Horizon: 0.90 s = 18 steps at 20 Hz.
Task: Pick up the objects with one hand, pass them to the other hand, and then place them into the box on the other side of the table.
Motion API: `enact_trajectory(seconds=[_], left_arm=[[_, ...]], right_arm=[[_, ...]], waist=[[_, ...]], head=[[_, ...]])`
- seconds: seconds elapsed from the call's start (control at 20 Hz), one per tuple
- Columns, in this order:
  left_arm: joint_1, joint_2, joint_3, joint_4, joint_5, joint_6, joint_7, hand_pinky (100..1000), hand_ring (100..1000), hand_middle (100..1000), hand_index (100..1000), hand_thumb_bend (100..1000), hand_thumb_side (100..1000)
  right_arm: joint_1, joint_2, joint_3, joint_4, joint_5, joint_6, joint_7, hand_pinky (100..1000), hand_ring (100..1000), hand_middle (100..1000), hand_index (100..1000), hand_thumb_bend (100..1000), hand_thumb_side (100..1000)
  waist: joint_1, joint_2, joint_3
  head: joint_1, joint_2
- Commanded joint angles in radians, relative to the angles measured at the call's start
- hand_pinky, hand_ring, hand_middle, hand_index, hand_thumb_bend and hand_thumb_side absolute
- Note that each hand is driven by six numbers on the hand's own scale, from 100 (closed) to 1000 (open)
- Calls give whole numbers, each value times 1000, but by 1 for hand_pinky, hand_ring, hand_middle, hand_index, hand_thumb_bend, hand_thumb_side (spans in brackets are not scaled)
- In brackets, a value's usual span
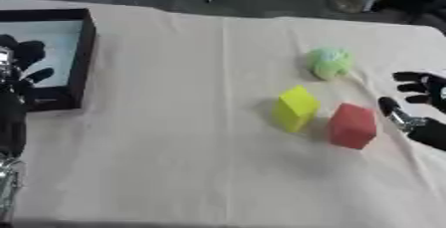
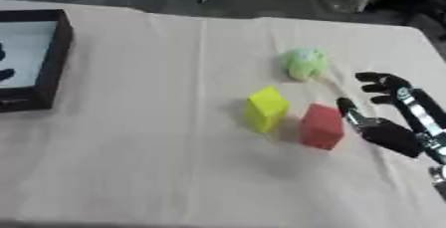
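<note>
Both hands' fingers spread, empty.

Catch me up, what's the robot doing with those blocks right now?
Nothing is held yet. The right hand is open beside the red block, fingers spread, apparently lining up to grab it. The yellow block stands just left of the red one, and a green ball lies farther back. The left hand waits open at the table's left edge, in front of the black box, which looks empty so far.
</note>
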Motion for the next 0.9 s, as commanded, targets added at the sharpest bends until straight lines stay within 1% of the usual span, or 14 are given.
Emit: enact_trajectory(seconds=[0.05,0.2,0.3,0.45,0.5,0.55,0.7,0.9], left_arm=[[-6,26,0,-16,0,-4,0,797,859,725,700,100,812],[-5,27,-1,-15,0,-4,-1,797,859,725,700,100,813],[-5,27,-2,-15,0,-4,-2,797,860,725,700,100,813],[-5,27,-3,-14,0,-3,-3,797,860,725,700,100,813],[-5,27,-4,-14,0,-3,-4,797,860,725,699,100,813],[-5,28,-4,-14,0,-3,-4,797,860,725,699,100,813],[-5,28,-6,-14,0,-2,-7,797,861,725,699,100,813],[-6,27,-8,-14,0,-2,-9,797,861,725,699,100,814]], right_arm=[[-23,-86,-20,-20,-21,-3,91,832,884,889,903,332,606],[-46,-131,-17,-20,-39,-3,150,835,888,892,904,383,574],[-61,-152,-13,-20,-55,1,174,831,885,886,901,420,546],[-80,-178,-3,-20,-78,12,196,824,877,873,889,508,438],[-85,-187,2,-20,-83,19,203,825,877,872,888,556,348],[-90,-196,7,-20,-84,28,210,827,877,871,887,525,305],[-103,-213,23,-20,-62,58,232,827,876,866,880,488,254],[-112,-213,45,-20,-37,104,243,826,875,861,874,485,249]], waist=[[-12,-24,0],[-13,-25,0],[-13,-25,1],[-14,-25,2],[-15,-25,2],[-15,-26,3],[-16,-26,4],[-16,-26,7]], head=[[-2,-10],[-4,-11],[-5,-10],[-7,-11],[-8,-10],[-8,-10],[-11,-12],[-14,-15]])
